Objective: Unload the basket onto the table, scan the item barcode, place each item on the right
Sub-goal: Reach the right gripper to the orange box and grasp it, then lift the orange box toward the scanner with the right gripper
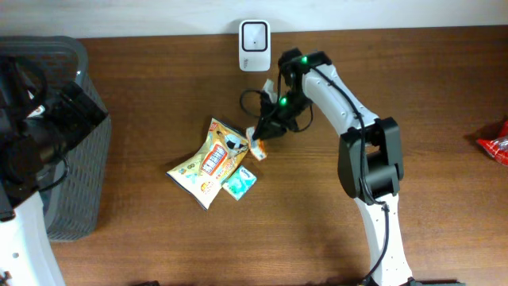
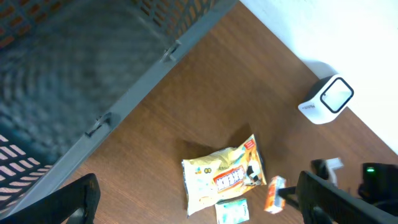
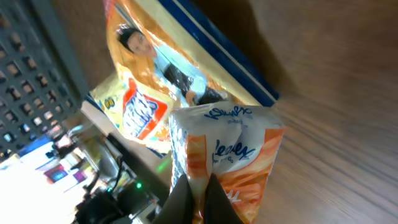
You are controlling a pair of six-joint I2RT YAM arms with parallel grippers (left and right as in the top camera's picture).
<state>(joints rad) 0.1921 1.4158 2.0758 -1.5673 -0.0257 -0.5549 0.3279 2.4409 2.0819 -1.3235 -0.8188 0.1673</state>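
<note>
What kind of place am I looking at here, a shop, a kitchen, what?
Probably a mock shop checkout: a white barcode scanner at the back of the table, a snack bag and tissue pack in front of it, and a grey mesh basket on the left.

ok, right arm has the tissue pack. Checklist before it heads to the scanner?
1. Right gripper shut on the Kleenex pack: ok.
2. Barcode side located: cannot tell, none shows in any view.
3. Pack clear of the snack bag: cannot tell, from overhead it sits right at the bag's edge.
4. Scanner unobstructed at the table's back edge: ok.
5. Left gripper open and out of the way by the basket: ok.
</note>
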